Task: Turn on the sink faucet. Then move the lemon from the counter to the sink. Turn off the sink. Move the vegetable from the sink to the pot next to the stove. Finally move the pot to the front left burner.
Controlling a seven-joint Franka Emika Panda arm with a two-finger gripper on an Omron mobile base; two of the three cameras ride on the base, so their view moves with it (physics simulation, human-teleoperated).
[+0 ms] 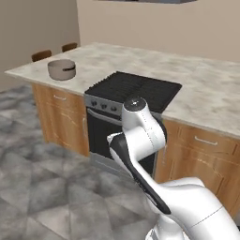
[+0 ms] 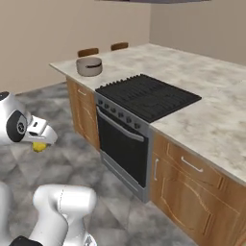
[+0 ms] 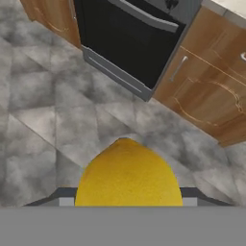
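Gripper [image 2: 41,144] clenched on the lemon [image 3: 128,175], carried over the floor facing the stove [image 1: 133,87]; pot [image 1: 62,69] sits near counter's [image 1: 206,89] far-left corner, burner move undone.

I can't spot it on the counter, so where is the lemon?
The lemon sits in the robot's jaws, above the grey floor in front of the oven; from the right base view it shows at far left.

Pot [image 1: 62,69] on counter [image 1: 206,89], left of stove [image 1: 133,88].

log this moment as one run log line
tool: shut on lemon | lemon: carried above floor, facing stove | pot: on counter, left of stove
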